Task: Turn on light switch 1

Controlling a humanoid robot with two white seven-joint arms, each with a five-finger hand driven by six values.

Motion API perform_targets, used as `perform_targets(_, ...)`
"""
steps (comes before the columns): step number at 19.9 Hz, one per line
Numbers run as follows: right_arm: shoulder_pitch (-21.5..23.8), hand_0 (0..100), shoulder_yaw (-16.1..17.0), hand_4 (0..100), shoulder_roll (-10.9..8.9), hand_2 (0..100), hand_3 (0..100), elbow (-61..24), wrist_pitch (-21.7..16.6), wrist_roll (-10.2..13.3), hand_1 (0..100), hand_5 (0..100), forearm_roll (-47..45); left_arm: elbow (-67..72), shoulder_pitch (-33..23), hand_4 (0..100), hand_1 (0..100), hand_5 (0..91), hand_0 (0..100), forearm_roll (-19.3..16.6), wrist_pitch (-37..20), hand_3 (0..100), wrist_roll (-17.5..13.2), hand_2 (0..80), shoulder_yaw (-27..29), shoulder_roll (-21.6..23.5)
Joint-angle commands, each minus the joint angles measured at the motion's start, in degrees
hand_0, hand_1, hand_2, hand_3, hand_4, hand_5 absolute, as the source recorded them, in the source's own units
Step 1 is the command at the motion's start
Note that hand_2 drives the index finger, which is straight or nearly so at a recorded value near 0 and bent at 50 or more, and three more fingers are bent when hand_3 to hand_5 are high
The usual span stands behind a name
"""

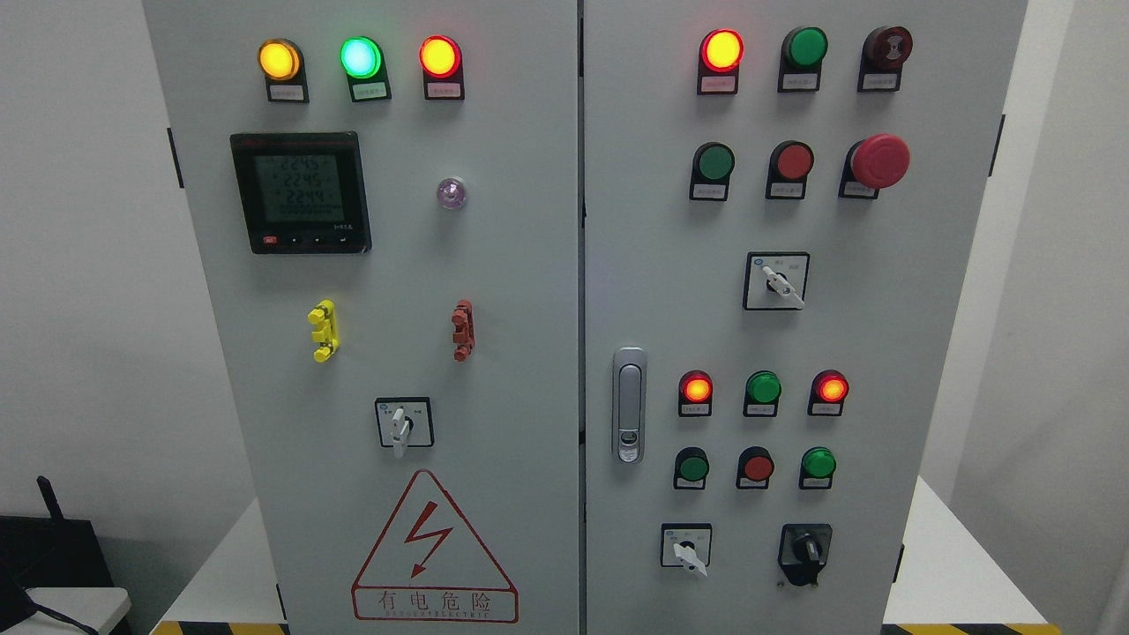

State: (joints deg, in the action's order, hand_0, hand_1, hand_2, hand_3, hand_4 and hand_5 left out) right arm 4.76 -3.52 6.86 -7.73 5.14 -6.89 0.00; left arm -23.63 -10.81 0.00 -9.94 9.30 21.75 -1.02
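A grey electrical cabinet (529, 309) with two doors fills the head view. The right door carries rows of push buttons and lamps: a lit red lamp (721, 50), a green button (807, 47), a green button (714, 162), a red button (794, 161) and a red mushroom stop button (879, 161). Lower down are two lit red lamps (696, 388) (832, 387), a green lamp (763, 387), and green (692, 467), red (757, 467) and green (818, 463) buttons. Rotary switches sit on the right door (776, 281) (686, 547) (804, 551). Neither hand is in view.
The left door has yellow (279, 59), green (360, 56) and red (439, 56) lit lamps, a digital meter (300, 192), a rotary switch (403, 423) and a red warning triangle (432, 551). A door latch (628, 404) sits at the right door's left edge. White walls stand either side.
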Motion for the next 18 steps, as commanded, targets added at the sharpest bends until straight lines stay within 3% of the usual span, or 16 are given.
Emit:
perform_targets(1, 0.0, 12, 0.0, 0, 0.00, 0, 0, -0.1, 0.0, 0.0, 39, 0, -1.0, -23.4, -1.1, 16, 5, 0.0, 47, -0.9, -1.7, 13, -0.4, 0.0, 13.6, -0.7)
perform_targets(8, 0.0, 12, 0.0, 0, 0.00, 0, 0, 0.0, 0.0, 0.0, 39, 0, -1.0, -43.3, -1.1, 29, 5, 0.0, 50, -1.2, -1.6, 24, -0.9, 2.3, 18.0, -0.6)
perform_targets(13, 0.0, 12, 0.0, 0, 0.00, 0, 0, 0.0, 0.0, 0.0, 39, 0, -1.0, -58.0, -1.0, 34, 4, 1.6, 52, -1.1, -1.6, 28, -4.4, 6.6, 19.3, -0.3)
perform_targets(16, 0.0, 12, 0.0, 0, 0.00, 0, 0, 0.0, 0.0, 0.0, 39, 0, -1.0, -66.3, -0.4, 39, 1, 5.0, 54, -1.0, -1.6, 31, -5.0, 8.7, 19.3, -0.3)
perform_targets(18, 0.0, 12, 0.0, 0, 0.00, 0, 0, 0.0, 0.0, 0.0, 39, 0, -1.0, -70.3, 0.0, 43, 1, 9.7, 55, -0.8, -1.6, 33, -7.5, 11.2, 19.2, -0.1)
